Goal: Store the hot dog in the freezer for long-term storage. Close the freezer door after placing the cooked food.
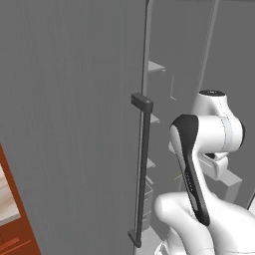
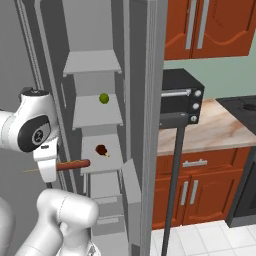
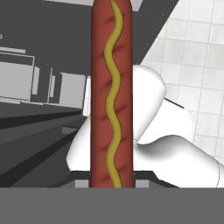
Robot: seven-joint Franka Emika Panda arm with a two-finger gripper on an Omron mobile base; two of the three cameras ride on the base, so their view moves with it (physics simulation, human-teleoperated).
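My arm is folded up in front of the open freezer (image 2: 95, 65), elbow high and wrist bent down. My gripper (image 2: 50, 167) is clamped on the hot dog (image 2: 72, 164), which lies level in the air just outside the shelves, stick pointing left. The door (image 1: 69, 124) stands swung open on my right. A green fruit (image 2: 103, 98) sits on a shelf inside.
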